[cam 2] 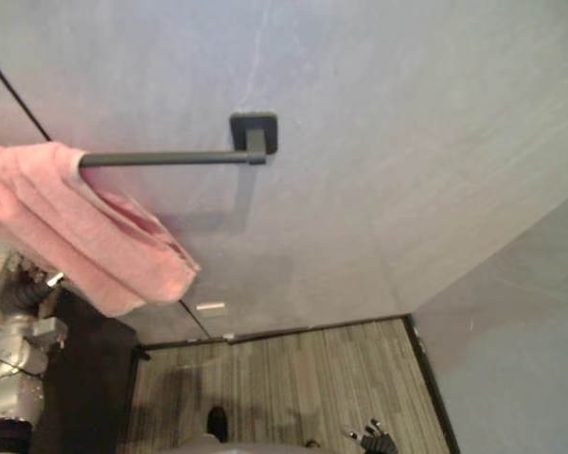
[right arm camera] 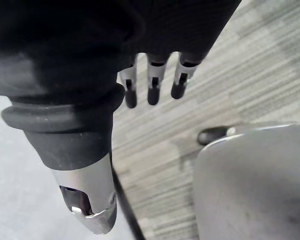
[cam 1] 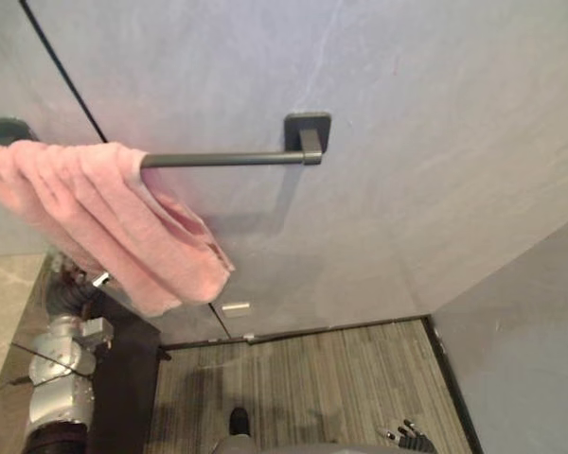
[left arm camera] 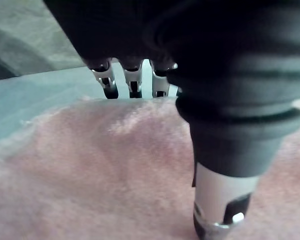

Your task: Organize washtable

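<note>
A pink towel [cam 1: 104, 222] hangs folded over the left end of a black wall-mounted towel bar [cam 1: 227, 159]. Its lower corner droops toward the right. My left arm rises from the lower left, and its wrist [cam 1: 76, 293] goes up under the towel. In the left wrist view my left hand [left arm camera: 132, 82] has straight fingers reaching past the towel's [left arm camera: 115, 175] upper edge, and the thumb [left arm camera: 220, 200] rests on the pink cloth. My right hand [cam 1: 412, 438] hangs low at the lower right over the floor, fingers [right arm camera: 150, 80] relaxed and holding nothing.
The bar's square mount [cam 1: 308, 132] is fixed to a grey wall. A pale stone counter [cam 1: 5, 303] and a dark cabinet side [cam 1: 123, 378] stand at the lower left. Striped carpet [cam 1: 312, 378] lies below, and a side wall [cam 1: 530, 359] closes the right.
</note>
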